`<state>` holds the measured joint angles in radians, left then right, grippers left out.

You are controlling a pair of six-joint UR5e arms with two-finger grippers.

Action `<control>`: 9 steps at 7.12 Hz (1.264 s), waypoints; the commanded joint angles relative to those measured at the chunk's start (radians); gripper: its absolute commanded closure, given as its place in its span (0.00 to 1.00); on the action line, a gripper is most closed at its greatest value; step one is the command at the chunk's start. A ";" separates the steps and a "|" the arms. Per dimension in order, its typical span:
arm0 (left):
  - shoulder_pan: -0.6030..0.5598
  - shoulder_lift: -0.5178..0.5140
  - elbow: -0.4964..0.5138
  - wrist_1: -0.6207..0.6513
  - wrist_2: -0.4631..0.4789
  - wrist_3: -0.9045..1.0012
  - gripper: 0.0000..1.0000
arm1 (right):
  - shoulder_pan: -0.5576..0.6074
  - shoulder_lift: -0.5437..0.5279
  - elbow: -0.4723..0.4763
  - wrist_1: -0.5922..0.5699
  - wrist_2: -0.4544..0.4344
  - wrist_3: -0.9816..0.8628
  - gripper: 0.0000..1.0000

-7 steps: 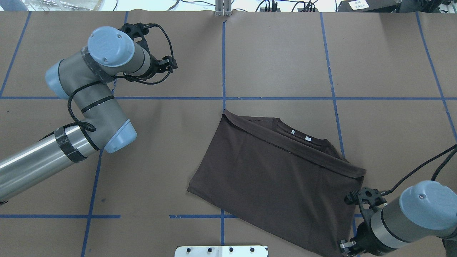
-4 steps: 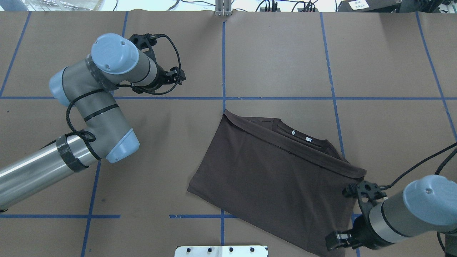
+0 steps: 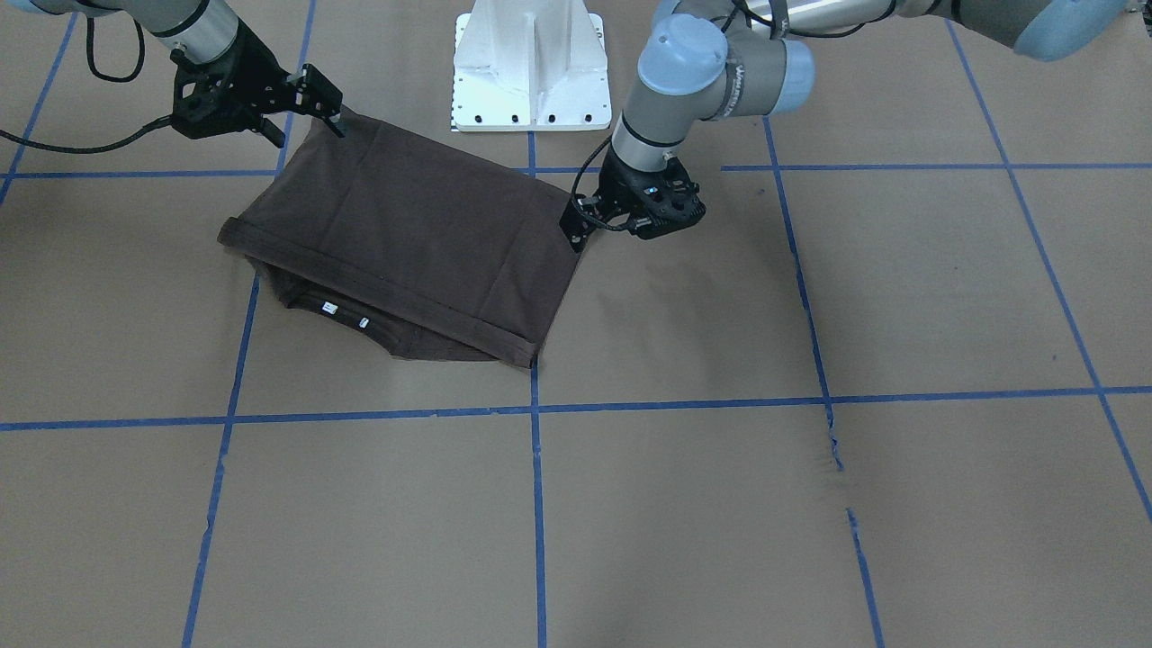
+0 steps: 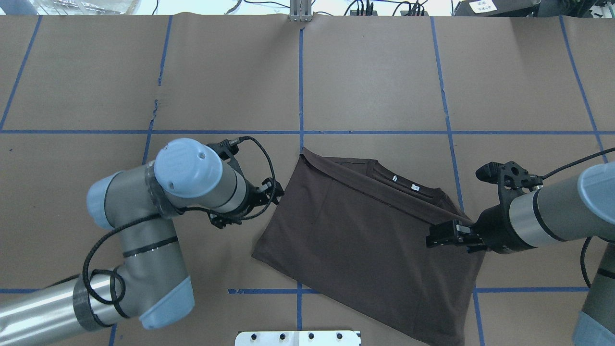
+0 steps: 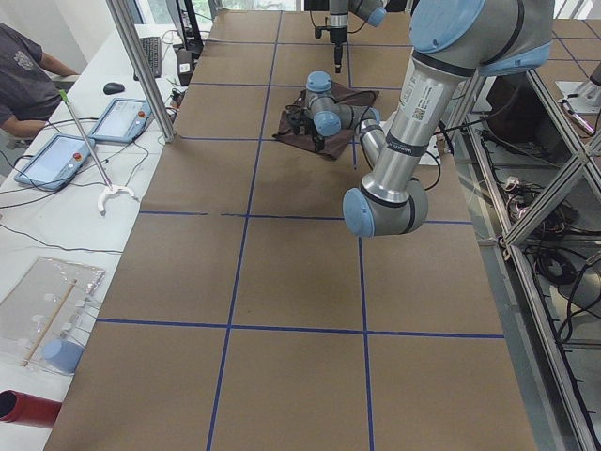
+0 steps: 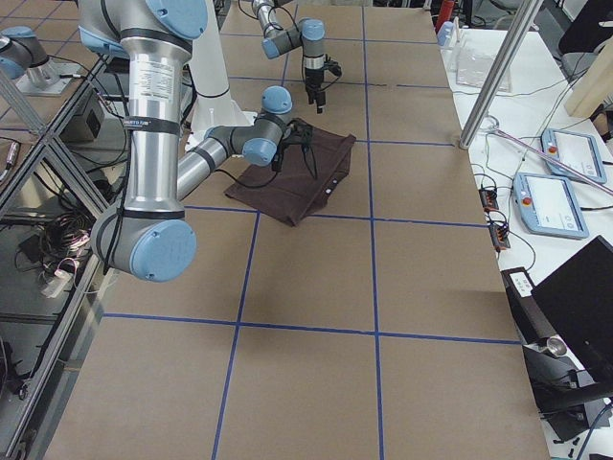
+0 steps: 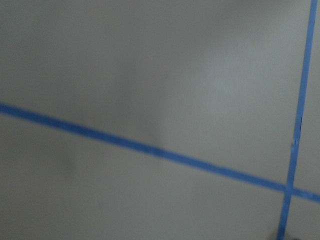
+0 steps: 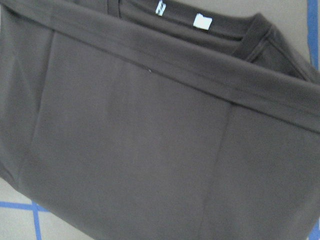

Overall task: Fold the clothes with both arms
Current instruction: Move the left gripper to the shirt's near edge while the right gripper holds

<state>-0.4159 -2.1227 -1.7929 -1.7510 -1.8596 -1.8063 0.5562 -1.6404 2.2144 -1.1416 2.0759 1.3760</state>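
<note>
Left gripper [image 4: 275, 192] sits just beside the T-shirt [image 4: 365, 240] at mid frame, right gripper [image 4: 432, 239] hangs over its far-right edge; I cannot tell if either pinches.

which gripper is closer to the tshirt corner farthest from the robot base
Left. The left gripper hovers beside the T-shirt edge near that corner; the right gripper is over the opposite edge.

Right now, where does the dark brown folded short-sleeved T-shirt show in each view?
Front-facing: T-shirt upper left.
Overhead: centre right.
Exterior left: far, top centre.
Exterior right: upper centre.
Left wrist: not in it.
Right wrist: fills the frame.
Shared landmark: white neck labels.
</note>
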 commanded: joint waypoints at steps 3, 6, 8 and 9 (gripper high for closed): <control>0.114 0.000 0.015 0.025 0.066 -0.100 0.09 | 0.031 0.043 -0.030 -0.001 -0.005 0.000 0.00; 0.114 0.004 0.039 0.024 0.068 -0.100 0.13 | 0.030 0.051 -0.047 -0.003 -0.005 0.000 0.00; 0.115 0.006 0.044 0.024 0.068 -0.114 0.23 | 0.036 0.051 -0.047 -0.003 -0.003 -0.002 0.00; 0.115 0.006 0.044 0.024 0.068 -0.116 0.37 | 0.037 0.051 -0.047 -0.003 -0.003 -0.002 0.00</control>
<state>-0.3013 -2.1170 -1.7502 -1.7273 -1.7918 -1.9187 0.5911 -1.5896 2.1681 -1.1443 2.0719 1.3746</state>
